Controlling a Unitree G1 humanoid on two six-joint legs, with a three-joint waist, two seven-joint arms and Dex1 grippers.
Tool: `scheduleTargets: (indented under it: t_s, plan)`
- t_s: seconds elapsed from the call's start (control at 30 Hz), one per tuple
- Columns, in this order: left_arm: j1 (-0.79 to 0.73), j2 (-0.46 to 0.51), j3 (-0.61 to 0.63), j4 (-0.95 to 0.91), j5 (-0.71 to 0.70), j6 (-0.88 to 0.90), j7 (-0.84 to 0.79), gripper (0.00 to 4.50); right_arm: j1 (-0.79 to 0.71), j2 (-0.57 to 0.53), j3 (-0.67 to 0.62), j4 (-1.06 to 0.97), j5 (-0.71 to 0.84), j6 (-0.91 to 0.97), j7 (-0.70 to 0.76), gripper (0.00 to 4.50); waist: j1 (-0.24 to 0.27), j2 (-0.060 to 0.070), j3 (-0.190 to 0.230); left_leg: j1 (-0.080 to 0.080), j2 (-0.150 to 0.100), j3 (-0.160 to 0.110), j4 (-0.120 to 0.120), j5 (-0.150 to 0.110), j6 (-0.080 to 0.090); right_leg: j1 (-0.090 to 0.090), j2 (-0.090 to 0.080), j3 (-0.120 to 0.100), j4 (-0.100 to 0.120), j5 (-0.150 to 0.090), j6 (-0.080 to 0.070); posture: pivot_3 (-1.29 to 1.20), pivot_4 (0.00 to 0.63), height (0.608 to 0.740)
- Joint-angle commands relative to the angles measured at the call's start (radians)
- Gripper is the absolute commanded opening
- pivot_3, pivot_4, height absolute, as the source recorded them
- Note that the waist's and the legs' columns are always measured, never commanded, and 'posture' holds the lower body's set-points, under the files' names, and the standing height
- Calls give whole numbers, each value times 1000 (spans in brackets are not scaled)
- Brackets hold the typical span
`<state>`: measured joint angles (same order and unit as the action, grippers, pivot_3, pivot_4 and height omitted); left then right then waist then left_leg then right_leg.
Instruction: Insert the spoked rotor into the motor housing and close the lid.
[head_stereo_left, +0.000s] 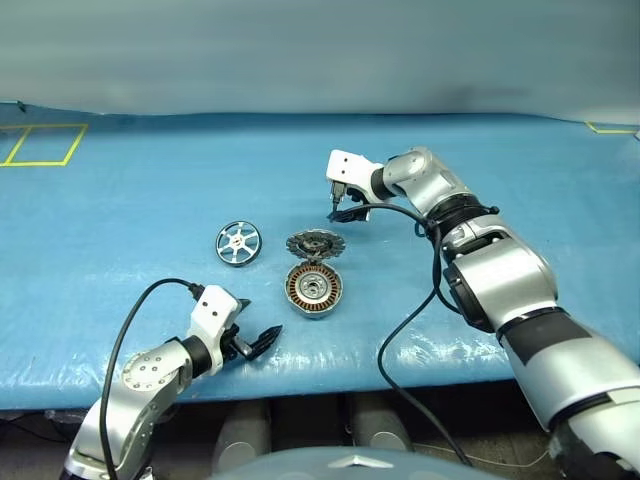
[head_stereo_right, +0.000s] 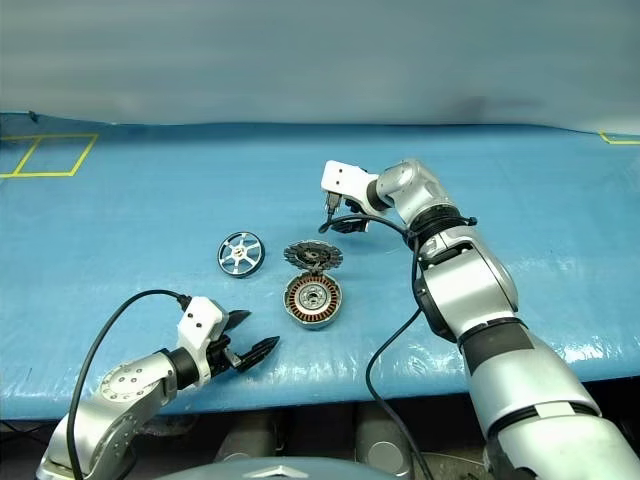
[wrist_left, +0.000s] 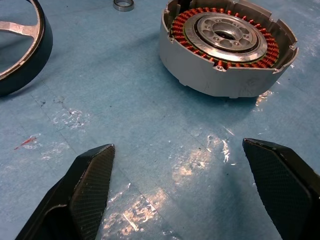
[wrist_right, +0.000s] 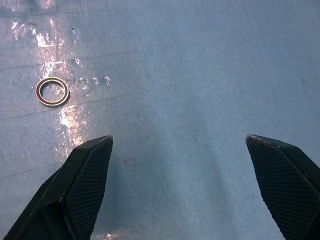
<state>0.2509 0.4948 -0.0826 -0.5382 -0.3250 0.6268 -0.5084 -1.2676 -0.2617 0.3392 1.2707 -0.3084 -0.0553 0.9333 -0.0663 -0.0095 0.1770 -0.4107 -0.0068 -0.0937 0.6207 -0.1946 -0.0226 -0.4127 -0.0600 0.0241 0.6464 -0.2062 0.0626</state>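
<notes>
Your table (head_stereo_left: 120, 200) is covered in blue sheeting, and the parts lie near its middle; the motor housing (head_stereo_left: 314, 289) sits open side up, so you can see its ring of copper windings around the silver centre bearing; the lid (head_stereo_left: 314, 245) stands swung up on the housing's far side, touching it at the hinge, with its dark ribbed face showing; the spoked rotor (head_stereo_left: 238, 243) lies flat on the table to the left of the lid, near it but apart, outside the housing. Your left end effector (head_stereo_left: 257, 342) rests low by the near edge of the table, near and left of the housing, with its two fingers spread wide and nothing between them; in its wrist view the housing lies ahead and the rotor's dark rim off to one side. Your right end effector (head_stereo_left: 343, 210) hangs over the table beyond and right of the lid, fingers also spread wide and empty; a small thin ring (wrist_right: 52, 91) lies on the sheeting ahead of it, apart from its fingers.
</notes>
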Motion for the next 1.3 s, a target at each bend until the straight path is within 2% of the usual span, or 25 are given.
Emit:
scheduleTargets:
  t_s: [0.03, 0.2, 0.37, 0.5, 0.63, 0.83, 1.03, 1.13, 1.3]
  plan:
    - [-6, -2, -3, -36, -4, -10, -1, 4500, 3, 10, -34, -17, 18, -20, -36, 4487, 0, 0, 0, 0, 0, 0, 0, 0, 0, 0, 0, 0, 0, 0, 0, 0, 150, 740]
    - [-41, 18, -6, -16, -8, -7, -32, 4500, -37, -23, -145, -47, 94, -20, -158, 4487, 3, 0, 0, 0, 0, 0, 0, 0, 0, 0, 0, 0, 0, 0, 0, 0, 150, 740]
    - [-105, 51, -12, 33, -11, -7, -89, 4500, 6, -81, -240, -217, 170, 21, -202, 4487, 4, 1, 1, -1, 0, 0, 0, 0, 0, 0, 0, 0, 0, 0, 1, 0, 150, 740]
    - [-203, 88, 10, 53, -36, -1, -151, 4500, 260, -129, -339, -727, 241, 215, -282, 4487, 12, 0, 0, -1, 0, -2, -1, 0, 1, 1, 1, 0, 0, 0, 0, 0, 150, 740]
    - [-297, 133, 51, 55, -63, -2, -202, 4500, 531, -109, -467, -1239, 315, 437, -405, 4487, 25, 1, 0, -3, -1, -3, 0, 0, 1, -1, 1, 0, 0, 0, 1, 0, 150, 740]
    - [-433, 224, 106, 85, -83, -23, -292, 4500, 825, -22, -608, -1704, 419, 648, -560, 4487, 24, 2, 0, -1, 1, -1, 1, 0, 1, 1, 1, 0, 0, -3, 6, 0, 150, 740]
    - [-583, 318, 82, 268, -31, -109, -406, 4500, 1040, 60, -606, -1941, 475, 711, -641, 4487, 23, 3, 0, 0, 1, 1, 4, 1, 1, 1, 1, 2, 0, -5, 3, 0, 150, 740]
    - [-690, 322, 40, 426, 17, -205, -477, 4500, 1133, 86, -557, -2014, 516, 726, -636, 4487, 25, 2, 0, 0, 1, 3, 5, 2, 2, 1, 1, 3, 0, -4, 4, 0, 150, 740]
    - [-962, 276, -137, 745, 141, -314, -670, 4500, 1312, 48, -433, -2048, 526, 636, -569, 4487, 36, 1, 0, -2, 0, 2, 6, 2, 3, 2, 1, 3, -1, -4, 4, 0, 150, 740]
